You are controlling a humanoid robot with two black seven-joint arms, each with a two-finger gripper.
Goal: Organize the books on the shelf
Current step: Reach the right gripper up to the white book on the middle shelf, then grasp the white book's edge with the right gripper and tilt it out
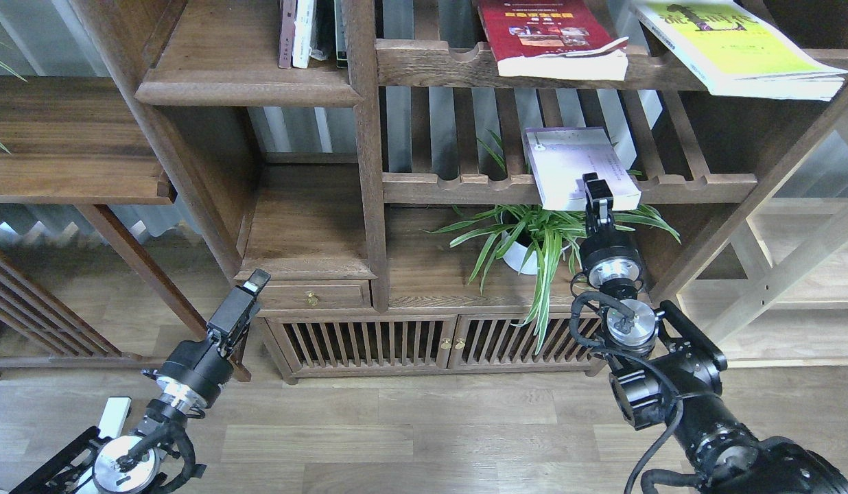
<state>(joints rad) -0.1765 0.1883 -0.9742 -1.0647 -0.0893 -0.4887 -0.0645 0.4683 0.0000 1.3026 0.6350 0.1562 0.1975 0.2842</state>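
Observation:
Three books lie on the slatted racks at the right. The pale lavender book [567, 156] rests on the lower rack and juts over its front rail. My right gripper [595, 189] sits at that book's front edge, over its cover; its fingers cannot be told apart. The dark red book [542, 34] and the yellow-green book [733, 46] lie on the upper rack, both overhanging the rail. The shelf [245, 88], a solid dark board with a rounded lip, is at the upper left. My left gripper [255, 280] hangs low beside the cabinet drawer, holding nothing.
Narrow upright volumes [306, 33] stand at the shelf's right end. A potted spider plant [534, 240] sits right under the lavender book, beside my right arm. A second solid board [307, 233] lies above the drawer. A vertical post [369, 171] divides the shelves from the racks.

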